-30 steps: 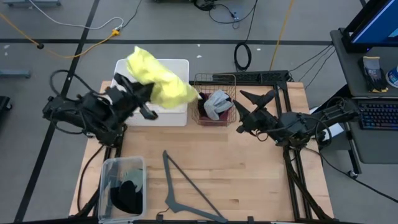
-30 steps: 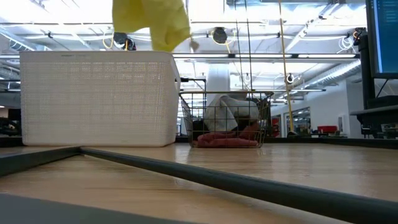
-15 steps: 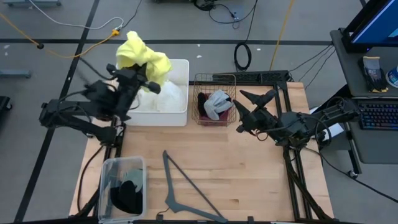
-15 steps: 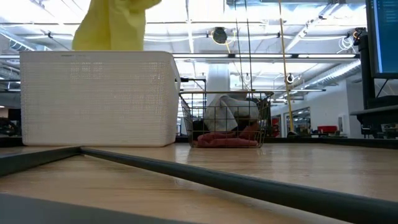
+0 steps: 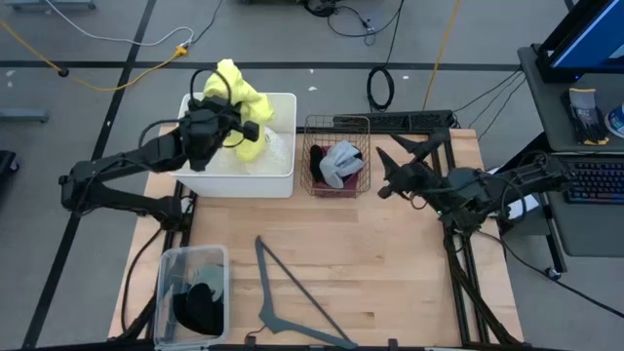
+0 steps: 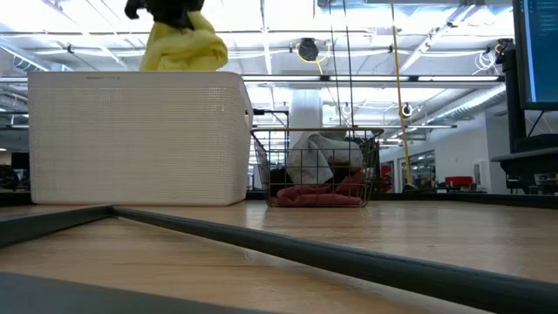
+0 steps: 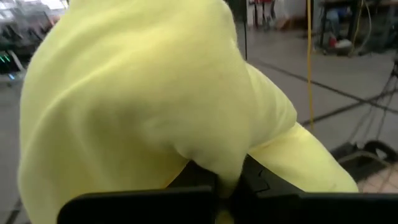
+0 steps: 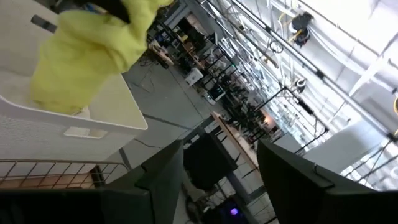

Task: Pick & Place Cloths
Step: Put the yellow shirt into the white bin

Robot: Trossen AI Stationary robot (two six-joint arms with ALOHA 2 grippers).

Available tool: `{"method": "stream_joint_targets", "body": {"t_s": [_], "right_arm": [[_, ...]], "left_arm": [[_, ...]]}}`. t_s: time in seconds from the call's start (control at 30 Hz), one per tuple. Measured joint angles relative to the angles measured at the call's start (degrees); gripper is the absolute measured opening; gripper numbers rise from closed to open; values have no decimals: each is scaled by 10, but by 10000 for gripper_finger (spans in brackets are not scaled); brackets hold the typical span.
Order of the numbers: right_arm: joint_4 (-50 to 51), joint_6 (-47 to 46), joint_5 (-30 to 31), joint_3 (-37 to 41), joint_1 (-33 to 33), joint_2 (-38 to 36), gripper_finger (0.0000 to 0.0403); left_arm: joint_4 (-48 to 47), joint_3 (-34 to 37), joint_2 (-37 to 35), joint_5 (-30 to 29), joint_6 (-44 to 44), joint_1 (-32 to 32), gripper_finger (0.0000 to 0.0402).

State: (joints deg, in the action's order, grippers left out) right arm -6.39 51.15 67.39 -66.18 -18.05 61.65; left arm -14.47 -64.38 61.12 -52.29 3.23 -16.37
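Containers and a hanger on the wooden tabletop (image 5: 390,273)

We see a white bin (image 5: 283,175) beside a wire basket (image 5: 336,122) at the far edge, a clear tub (image 5: 166,283) at the near left, and a grey hanger (image 5: 268,292) just beside it.

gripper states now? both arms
Left gripper: shut on the yellow cloth, held above the white bin.
Right gripper: open, empty, beside the wire basket.
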Motion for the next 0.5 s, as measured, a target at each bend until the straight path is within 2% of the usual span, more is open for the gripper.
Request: {"method": "stream_joint_targets", "body": {"t_s": [0.13, 0.23, 0.5], "right_arm": [[1, -45, -3, 41, 0, -49, 199], [3, -91, -28, 72, 0, -95, 199], [7, -232, -175, 150, 0, -213, 199]], "left_arm": [[-52, 0, 4, 74, 50, -46, 6], [-99, 0, 9, 132, 88, -81, 6], [-191, 0, 49, 244, 170, -149, 6]]}}
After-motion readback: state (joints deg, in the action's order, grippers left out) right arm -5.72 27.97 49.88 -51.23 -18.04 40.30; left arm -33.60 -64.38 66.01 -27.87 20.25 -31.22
